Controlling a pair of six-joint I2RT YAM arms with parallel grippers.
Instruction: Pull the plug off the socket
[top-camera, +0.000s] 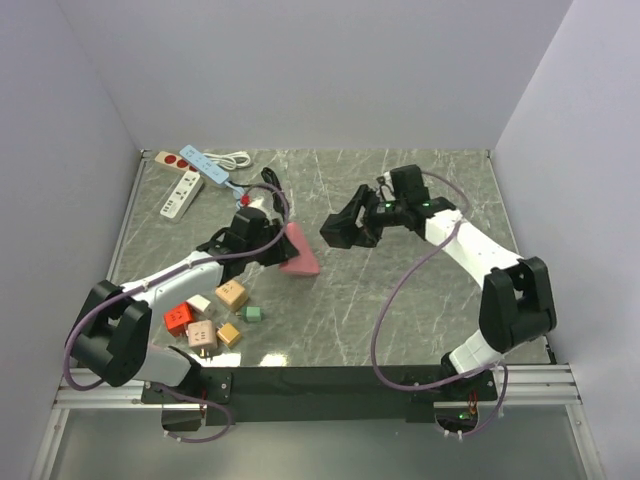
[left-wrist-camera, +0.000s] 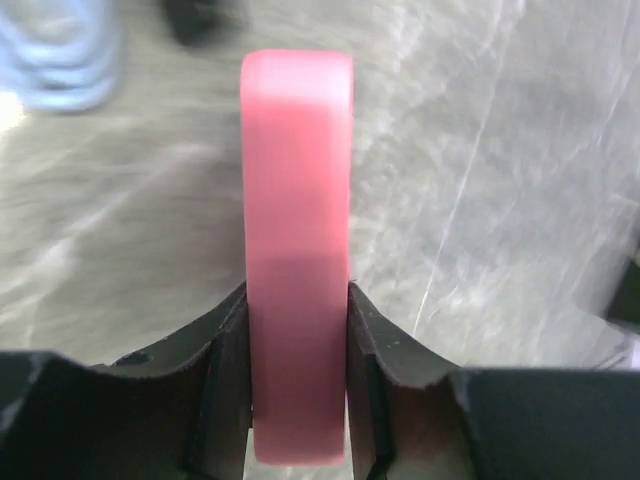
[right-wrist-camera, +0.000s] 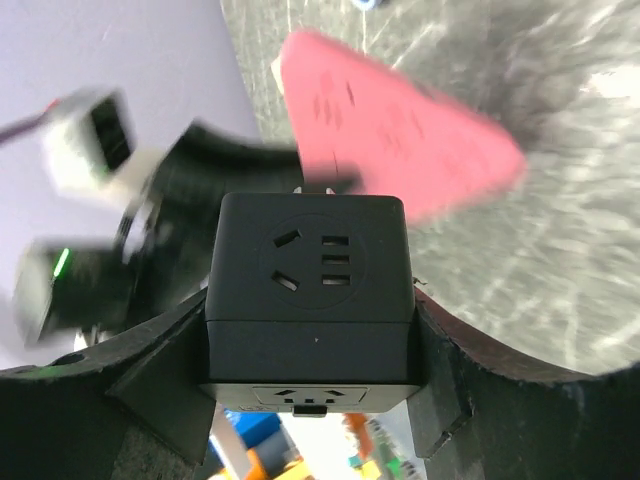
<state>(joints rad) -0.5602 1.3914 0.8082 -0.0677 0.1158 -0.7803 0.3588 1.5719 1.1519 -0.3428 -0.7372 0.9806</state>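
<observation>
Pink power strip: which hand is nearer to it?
Left. The left hand is clamped on the pink power strip; the right hand holds a black cube adapter just to the right of the strip.

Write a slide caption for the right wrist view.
Right gripper clamps a black cube plug, clear of the pink power strip behind it.

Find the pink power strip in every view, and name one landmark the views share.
Top external: pink power strip left of centre, in the left gripper.
Left wrist: strip edge-on at centre, clamped between the fingers.
Right wrist: strip upper right, beyond the black cube plug in the right gripper.
Shared landmark: the grey marble tabletop.
</observation>
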